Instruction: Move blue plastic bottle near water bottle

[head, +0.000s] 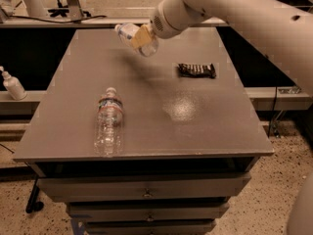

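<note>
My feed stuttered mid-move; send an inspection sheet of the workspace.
Surface: grey table, glare at centre.
Job's things: blue plastic bottle held tilted above the table's far side; water bottle lying on its side, front left.
Clutter: dark snack packet, back right.
Grippers: gripper, jaws shut on the blue plastic bottle, in the air.
Cables: black cable along the far bench.
Surroundings: white pump bottle at left; drawers below.

A robotics lab or workshop: the robot's gripper [141,36], clamped around a blue plastic bottle [127,32], hangs over the far end of a grey metal bench [220,131]. Steel drawers [146,192] sit well below the gripper. Low to the gripper's left, a white pump bottle [12,84] stands on a side ledge. Behind the gripper, a black cable [54,19] trails along a second worktop. The floor [264,199] is speckled.
</note>
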You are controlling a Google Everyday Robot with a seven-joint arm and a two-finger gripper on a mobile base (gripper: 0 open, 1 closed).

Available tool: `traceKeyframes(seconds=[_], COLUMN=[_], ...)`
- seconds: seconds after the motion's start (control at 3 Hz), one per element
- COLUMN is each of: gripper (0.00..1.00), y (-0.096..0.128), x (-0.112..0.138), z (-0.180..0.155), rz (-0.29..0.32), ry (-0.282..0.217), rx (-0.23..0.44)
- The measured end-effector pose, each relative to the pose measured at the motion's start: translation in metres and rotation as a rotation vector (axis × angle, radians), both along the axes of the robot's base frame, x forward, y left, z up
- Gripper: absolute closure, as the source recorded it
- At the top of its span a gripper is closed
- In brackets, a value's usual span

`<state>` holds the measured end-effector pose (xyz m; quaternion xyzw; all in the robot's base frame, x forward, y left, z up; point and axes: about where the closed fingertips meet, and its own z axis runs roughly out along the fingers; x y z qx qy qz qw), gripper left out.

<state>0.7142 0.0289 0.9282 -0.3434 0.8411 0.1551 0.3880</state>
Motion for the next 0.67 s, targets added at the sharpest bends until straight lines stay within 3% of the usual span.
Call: traceKeyframes(seconds=[0.33, 0.67], gripper=[1.0, 1.0], y=[-0.0134, -0.0132], x=[-0.0482, -0.0483], z=[0.0011, 0.0011], rz=[0.021, 0.021], ry=[0.051, 0.051], rx=[0.032, 0.032])
